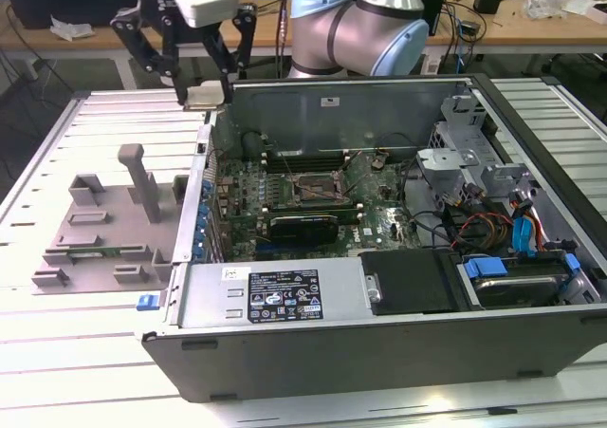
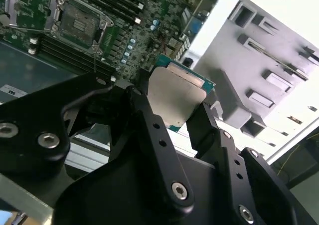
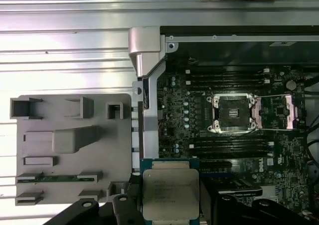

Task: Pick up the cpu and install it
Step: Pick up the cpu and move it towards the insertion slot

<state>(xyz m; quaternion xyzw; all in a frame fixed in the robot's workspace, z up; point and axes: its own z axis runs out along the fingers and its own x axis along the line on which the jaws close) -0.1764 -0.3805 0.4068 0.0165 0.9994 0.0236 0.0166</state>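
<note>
The claw grips the cpu by its edges above the wall of the case, the socket at four o'clock from it in the exterior view; a slight tilt or slip could bend socket pins, I'd say.

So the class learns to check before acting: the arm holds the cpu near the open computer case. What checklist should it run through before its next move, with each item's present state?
1. cpu clamped in the gripper: ok.
2. Socket uncovered, its cover plate swung aside: ok.
3. Socket empty: ok, as far as the first wrist view shows.
4. cpu above the socket: not ok; it hangs by the case wall, on the tray side, apart from the socket.
5. cpu corner orientation matching the socket: cannot tell.
</note>
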